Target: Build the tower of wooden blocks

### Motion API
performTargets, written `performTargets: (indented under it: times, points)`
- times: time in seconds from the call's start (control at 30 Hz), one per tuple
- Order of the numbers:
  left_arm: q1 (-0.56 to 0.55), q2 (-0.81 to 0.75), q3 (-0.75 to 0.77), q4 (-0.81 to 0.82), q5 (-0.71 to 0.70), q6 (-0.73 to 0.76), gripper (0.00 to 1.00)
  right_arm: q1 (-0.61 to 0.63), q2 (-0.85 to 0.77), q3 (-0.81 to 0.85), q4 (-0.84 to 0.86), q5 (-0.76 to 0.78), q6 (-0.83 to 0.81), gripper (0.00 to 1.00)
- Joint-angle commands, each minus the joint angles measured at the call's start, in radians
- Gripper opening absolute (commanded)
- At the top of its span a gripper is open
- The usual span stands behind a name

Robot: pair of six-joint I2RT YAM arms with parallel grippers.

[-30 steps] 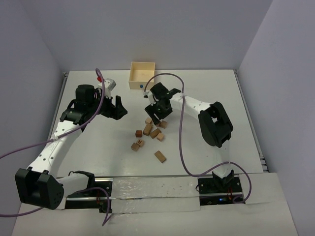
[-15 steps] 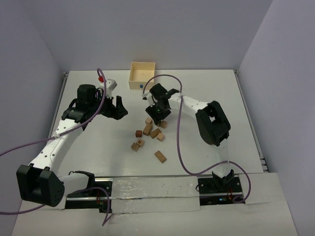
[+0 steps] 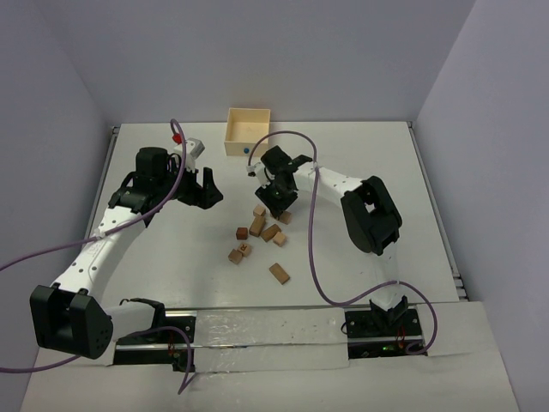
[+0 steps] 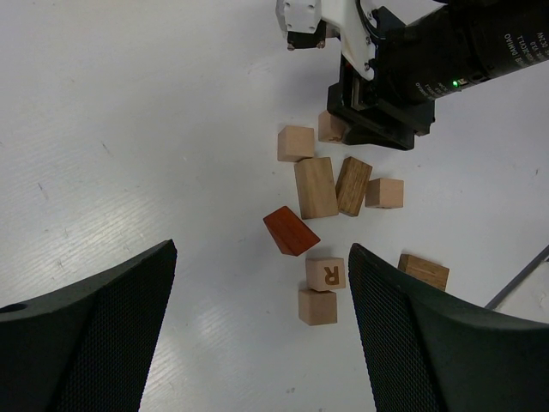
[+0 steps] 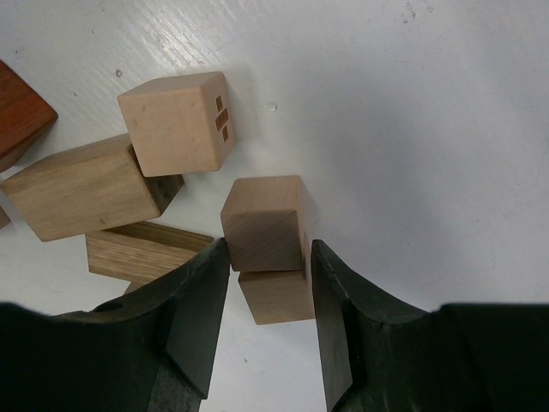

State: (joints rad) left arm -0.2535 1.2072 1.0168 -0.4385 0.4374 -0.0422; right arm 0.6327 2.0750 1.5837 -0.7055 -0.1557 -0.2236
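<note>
Right gripper (image 5: 264,257) closes on a pale cube (image 5: 262,219) beside a second block (image 5: 276,300) near the table's middle, and the tower isn't begun yet! The other wood blocks (image 3: 257,227) lie loose beside it, all unstacked; left gripper (image 4: 257,257) gapes wide, empty.

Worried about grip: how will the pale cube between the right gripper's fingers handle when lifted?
The pale cube looks rigid, likely light. Flat sides against the right gripper's fingers suggest it won't roll; smooth wood might slip.

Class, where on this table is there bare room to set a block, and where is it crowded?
Free: between the left arm and the blocks; right of the right arm; between lone brick and arm bases. Crowded: around the right gripper.
</note>
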Motion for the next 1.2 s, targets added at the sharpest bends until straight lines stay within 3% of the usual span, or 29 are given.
performTargets:
  times: [0.0, 0.57, 0.67, 0.73, 0.83, 1.17]
  points:
    - [0.005, -0.008, 0.034, 0.017, 0.000, 0.001, 0.87, 0.009, -0.029, -0.004, -0.023, 0.001, -0.023, 0.49]
    - [0.005, -0.008, 0.035, 0.016, 0.000, -0.002, 0.87, 0.007, -0.086, -0.070, -0.012, 0.015, -0.014, 0.47]
    - [0.005, -0.008, 0.038, 0.014, 0.001, -0.002, 0.87, 0.009, -0.087, -0.061, -0.020, 0.013, -0.007, 0.54]
    - [0.005, -0.008, 0.039, 0.014, 0.000, -0.002, 0.87, 0.009, -0.084, -0.045, -0.034, 0.015, -0.002, 0.69]
    - [0.005, -0.008, 0.037, 0.015, 0.000, -0.002, 0.87, 0.009, -0.084, -0.030, -0.046, 0.020, 0.003, 0.73]
    - [0.005, -0.009, 0.039, 0.012, 0.002, -0.002, 0.87, 0.009, -0.065, -0.020, -0.049, 0.024, -0.001, 0.49]
